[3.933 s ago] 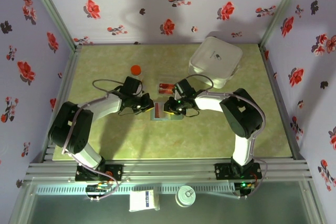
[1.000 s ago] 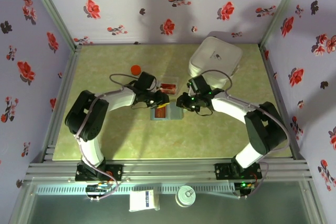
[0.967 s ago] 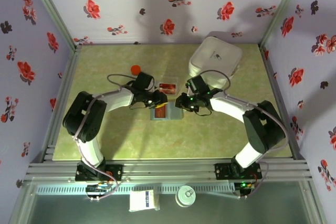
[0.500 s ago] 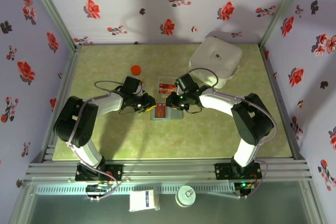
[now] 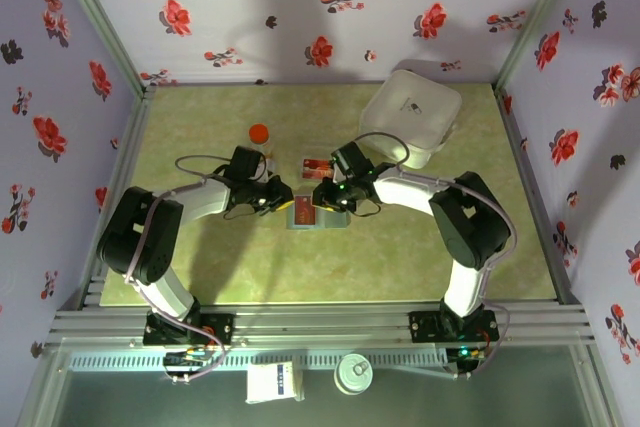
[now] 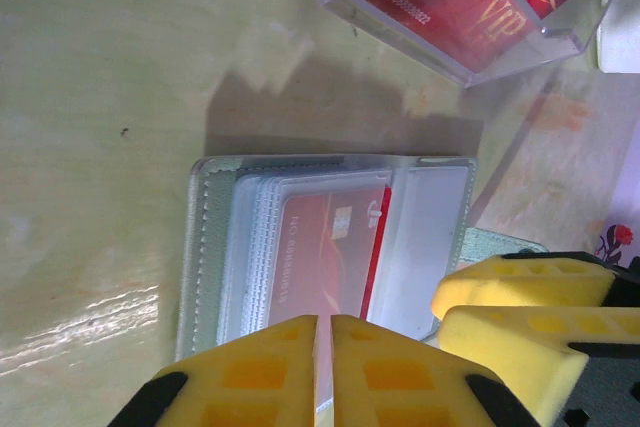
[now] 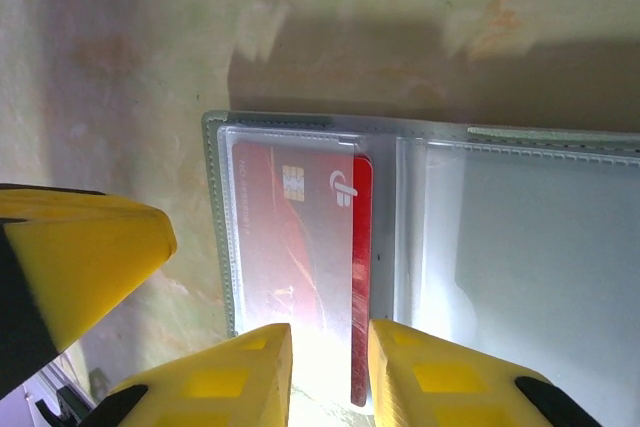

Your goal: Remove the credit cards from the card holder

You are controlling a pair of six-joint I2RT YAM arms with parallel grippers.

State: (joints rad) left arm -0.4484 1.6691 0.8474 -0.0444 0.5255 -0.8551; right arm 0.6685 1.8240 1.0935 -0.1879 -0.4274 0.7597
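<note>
Where the card holder (image 5: 335, 222) lies open and flat mid-table, a red credit card (image 6: 320, 257) sits in the clear sleeve of its left panel. The red edge of the card (image 7: 361, 277) peeks out of the sleeve.

Left gripper (image 6: 324, 332) is at the holder's left edge, its fingers pressed nearly together with a thin pale line between them. Cannot tell if anything is pinched.

Right gripper (image 7: 330, 337) is low over the card's near end, its fingers parted by a narrow gap. Contact with the card is unclear.

A clear box (image 5: 318, 166) holding red cards sits just beyond the holder. An orange cap (image 5: 259, 133) lies further left, and a white case (image 5: 410, 115) stands at the far right of the table (image 5: 200, 267).
</note>
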